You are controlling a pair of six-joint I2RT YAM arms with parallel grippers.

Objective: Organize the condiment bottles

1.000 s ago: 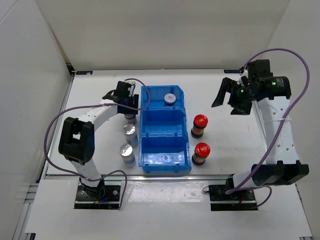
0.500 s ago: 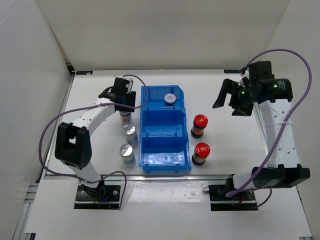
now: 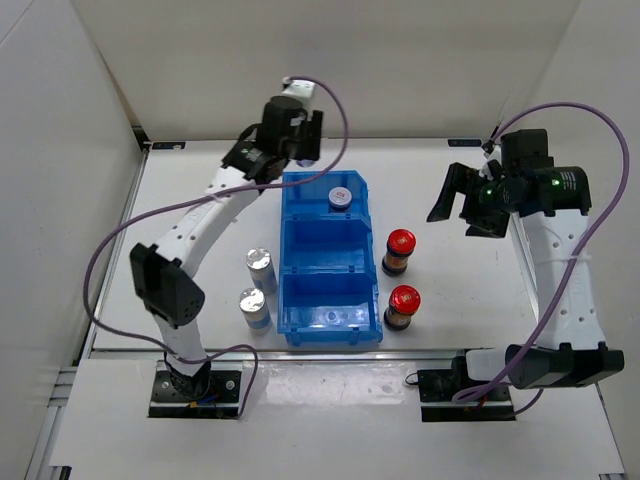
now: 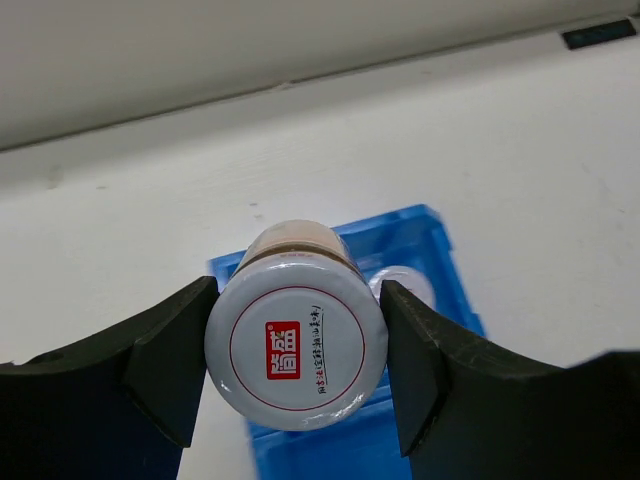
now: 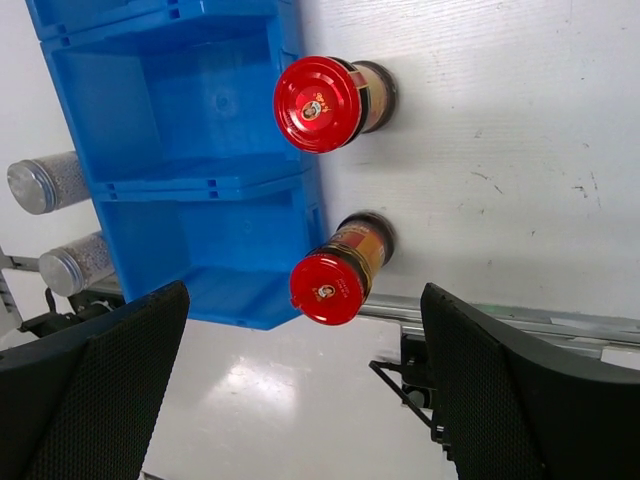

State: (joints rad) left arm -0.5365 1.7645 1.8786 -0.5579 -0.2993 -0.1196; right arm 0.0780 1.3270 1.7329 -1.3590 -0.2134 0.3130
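One short red-marked grey-lidded bottle (image 3: 341, 198) sits in the blue plastic bin (image 3: 330, 271) beneath my left gripper (image 3: 292, 128), which clamps its twin (image 4: 296, 350), while the silver-capped pair (image 3: 260, 262) and the dark red-capped pair (image 3: 400, 243) wait outside, my right gripper (image 3: 462, 205) spread wide.

Blue bin (image 5: 180, 130) at 10 o'clock on white table (image 5: 500, 150). Red-capped bottle (image 5: 322, 103) at 12, second red-capped bottle (image 5: 328, 289) just past centre toward 6, both beside the bin's 3 o'clock wall. Two silver-capped bottles (image 5: 40, 183) (image 5: 68, 270) at 9, across the bin. Fingers (image 5: 90, 400) at 7 and 5, spread wide.
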